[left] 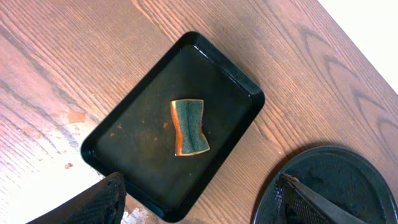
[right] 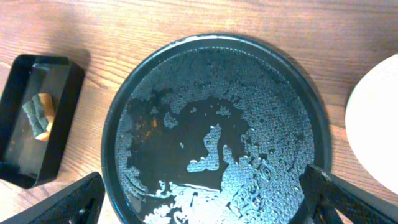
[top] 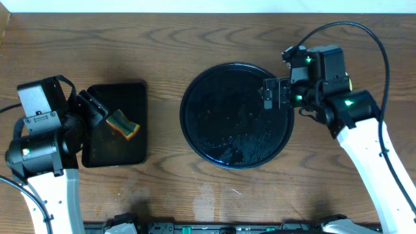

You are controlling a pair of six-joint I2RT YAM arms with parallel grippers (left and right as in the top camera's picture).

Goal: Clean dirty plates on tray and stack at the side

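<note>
No plates show on the tray (top: pixel 227 130); its glossy black floor is bare but for a film of beaded water. In the right wrist view a pale curved shape (right: pixel 380 124) sits just beside the rim at 3 o'clock. It may be the stacked plates, but the right arm hides that spot from above, so I cannot tell.

The right tool (top: pixel 270 94) hovers over the tray's rim at about 2 o'clock, fingers spread and empty. The left tool (left: pixel 200 183) hangs above the small rectangular tray (top: pixel 107 148), likewise released and holding nothing.

Such plates are likely light, stiff and chippable, and slick if wet. A pinch across the raised rim, lifted level and set down gently, looks the safest hold.

The bench (top: pixel 195 39) is brown wood grain. The rectangular tray lies at 9 o'clock from the round one, well apart, with a worn sponge (top: pixel 123 125) lying loose in it. The 12 o'clock strip of bench holds nothing, so there is room to reach; a pale wall edge shows at the far side.
</note>
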